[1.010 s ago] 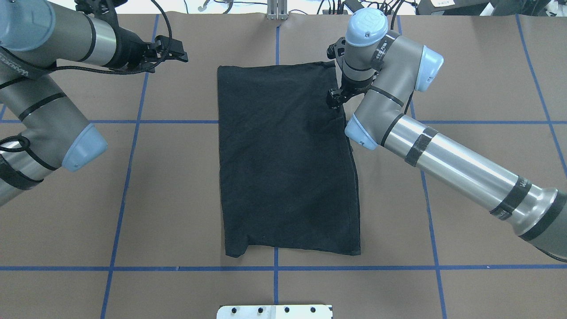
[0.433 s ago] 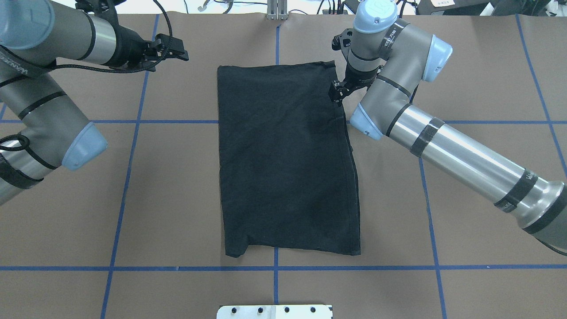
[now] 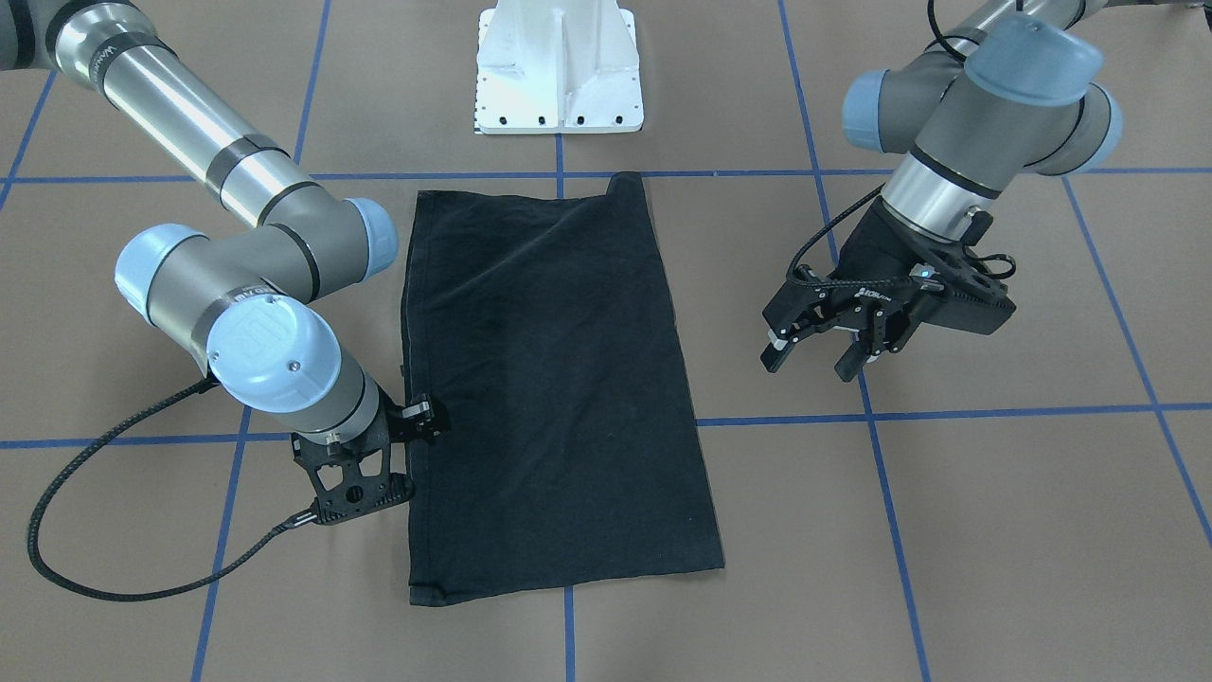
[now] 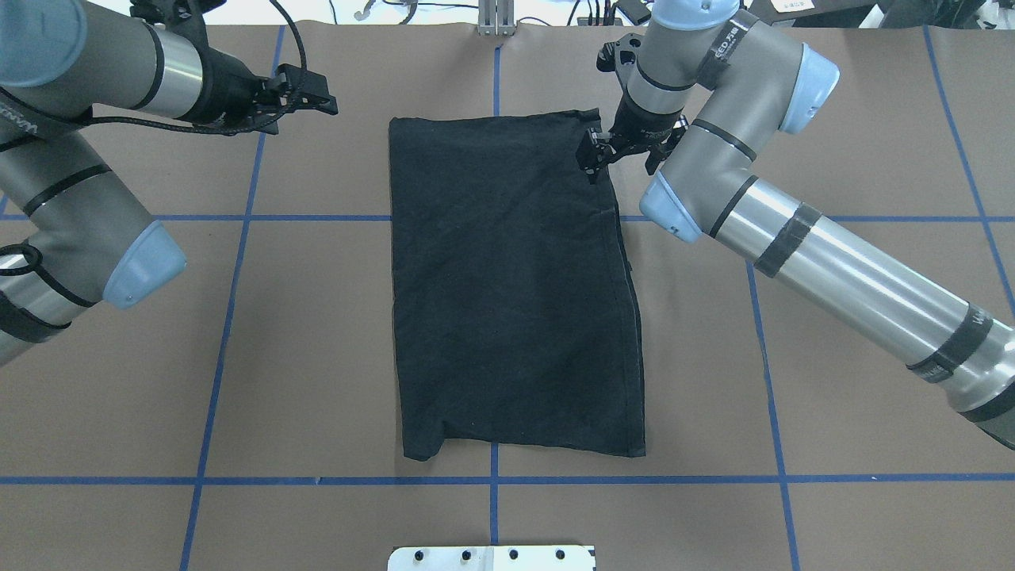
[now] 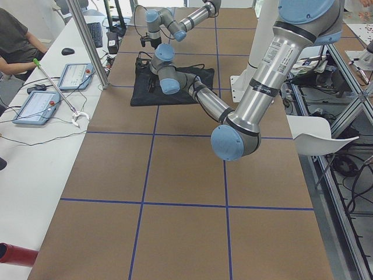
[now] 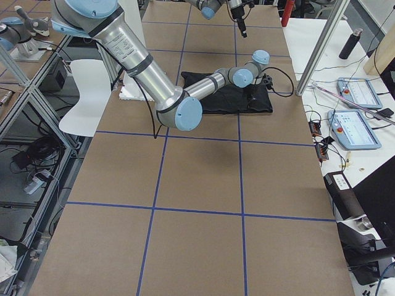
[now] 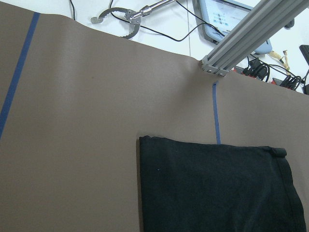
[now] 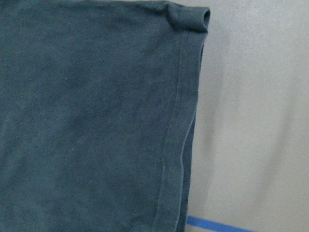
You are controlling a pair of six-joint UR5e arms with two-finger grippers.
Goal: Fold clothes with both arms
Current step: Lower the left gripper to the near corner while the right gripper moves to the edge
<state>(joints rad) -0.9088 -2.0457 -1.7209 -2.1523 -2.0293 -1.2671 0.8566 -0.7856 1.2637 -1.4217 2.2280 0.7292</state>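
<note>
Black T-shirt [image 4: 507, 285] is found folded to a plain rectangle and laid flat at the middle of the brown paper-covered worktop [image 4: 301, 357], with only unmarked black cloth turned upward. Left pincer [image 3: 812, 358] is held above bare paper beside the shirt's far left corner, clear of the cloth, with its jaws spread apart and nothing between them. Right pincer [image 3: 419, 419] is pointed down at the shirt's right-hand hem close to the far corner; it is held above the cloth, with its jaws spread wide apart and nothing between them.
</note>
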